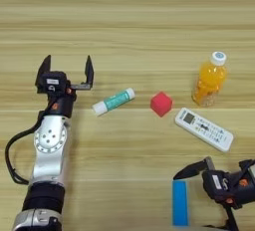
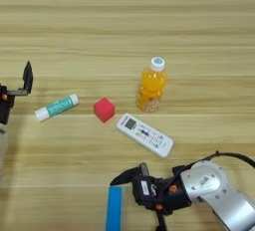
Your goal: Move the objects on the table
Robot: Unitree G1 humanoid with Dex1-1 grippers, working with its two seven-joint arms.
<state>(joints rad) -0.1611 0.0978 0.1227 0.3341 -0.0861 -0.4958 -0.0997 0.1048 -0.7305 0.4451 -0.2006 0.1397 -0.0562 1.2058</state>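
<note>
A green-and-white tube (image 1: 113, 101) lies left of centre on the table (image 1: 124, 16), with a small red cube (image 1: 161, 104) to its right. An orange juice bottle (image 1: 209, 80) with a white cap stands upright further right. In front of it a white remote control (image 1: 204, 129) lies at an angle. A flat blue block (image 2: 113, 207) lies at the near edge. My left gripper (image 1: 67, 69) is open, left of the tube and apart from it. My right gripper (image 2: 137, 202) is open just right of the blue block, one finger just beyond the block's far end, holding nothing.
A black cable (image 1: 12, 160) loops beside the left arm, and another (image 2: 234, 156) arcs behind the right arm. Bare wood planks stretch across the far half of the table.
</note>
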